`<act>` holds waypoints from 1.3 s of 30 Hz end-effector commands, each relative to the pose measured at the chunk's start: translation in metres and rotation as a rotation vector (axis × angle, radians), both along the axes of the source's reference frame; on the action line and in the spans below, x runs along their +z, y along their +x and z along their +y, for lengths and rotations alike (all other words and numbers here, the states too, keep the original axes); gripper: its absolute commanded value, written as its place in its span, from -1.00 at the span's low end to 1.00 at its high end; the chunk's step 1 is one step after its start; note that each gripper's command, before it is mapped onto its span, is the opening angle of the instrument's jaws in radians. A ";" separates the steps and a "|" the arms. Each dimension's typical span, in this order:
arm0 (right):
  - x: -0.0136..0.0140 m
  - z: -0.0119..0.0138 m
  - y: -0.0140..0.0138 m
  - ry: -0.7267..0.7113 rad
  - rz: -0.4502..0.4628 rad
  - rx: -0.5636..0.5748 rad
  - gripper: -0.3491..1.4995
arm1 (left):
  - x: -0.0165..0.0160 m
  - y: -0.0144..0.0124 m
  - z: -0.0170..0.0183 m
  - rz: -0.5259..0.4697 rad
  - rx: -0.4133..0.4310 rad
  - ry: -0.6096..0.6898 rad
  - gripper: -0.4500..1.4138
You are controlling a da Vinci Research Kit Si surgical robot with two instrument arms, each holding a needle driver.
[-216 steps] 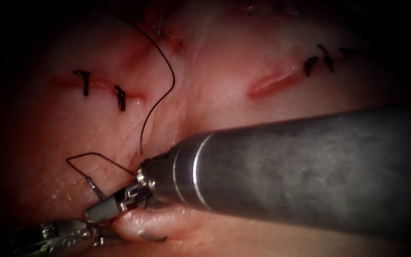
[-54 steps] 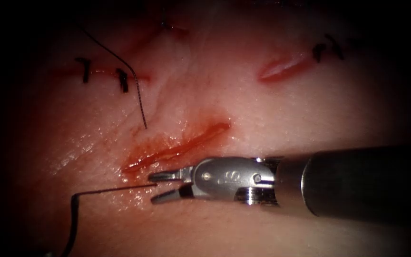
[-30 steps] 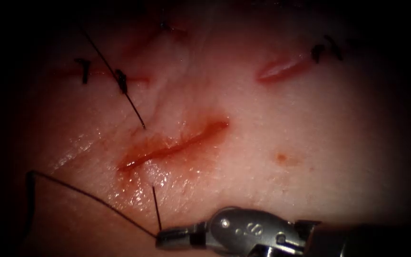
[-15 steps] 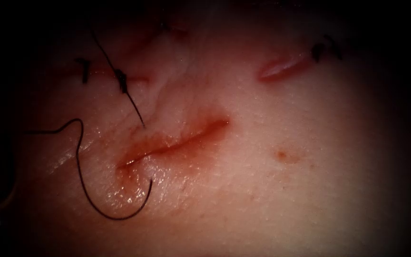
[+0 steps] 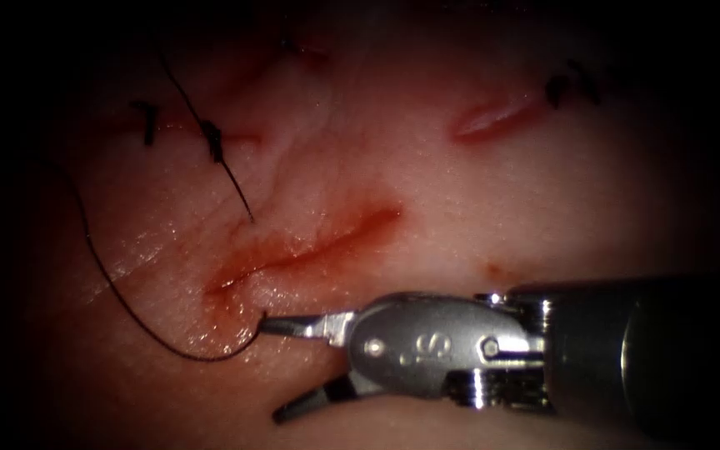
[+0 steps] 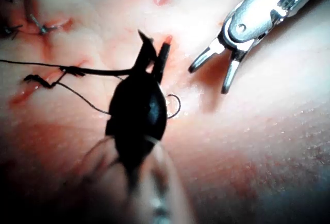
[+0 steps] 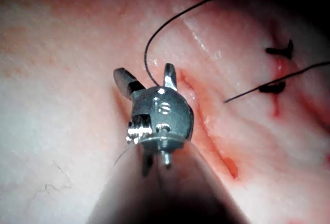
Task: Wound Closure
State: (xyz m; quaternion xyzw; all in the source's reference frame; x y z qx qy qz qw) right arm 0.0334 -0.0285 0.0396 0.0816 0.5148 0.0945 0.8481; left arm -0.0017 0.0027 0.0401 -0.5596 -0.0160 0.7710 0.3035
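The open cut runs slantwise across the middle of the tissue, wet with red fluid. My right tool comes in from the right with its jaws open and empty. Its upper jaw tip touches the spot just below the cut's left end where the thread leaves the tissue. From there the thread loops down and away to the left. The same open jaws straddle the thread in the right wrist view. My left tool is a dark shape, jaws parted, with thread running to it. I cannot tell if it grips that thread.
Two dark stitches close an older cut at the upper left, and a loose thread tail crosses them. A second short open cut lies at the upper right with stitches beside it. The right tool's thick shaft covers the lower right.
Several seconds ago the right tool was shut on the thread at the bottom edge, then left the picture. It is back with open jaws at the thread's exit. The loop has spread leftward.
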 end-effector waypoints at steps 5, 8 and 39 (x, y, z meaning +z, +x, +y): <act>0.0051 0.0002 0.0031 -0.089 -0.065 -0.085 0.80 | 0.0010 -0.0009 0.0002 -0.004 0.002 -0.004 -1.00; 0.0069 0.0000 0.0040 -0.125 -0.093 -0.111 0.80 | 0.0012 -0.0009 0.0002 -0.001 0.001 -0.006 -1.00; -0.0098 -0.0109 0.0038 0.038 0.113 -0.299 -1.00 | 0.0058 -0.0029 0.0002 0.035 0.019 -0.032 -1.00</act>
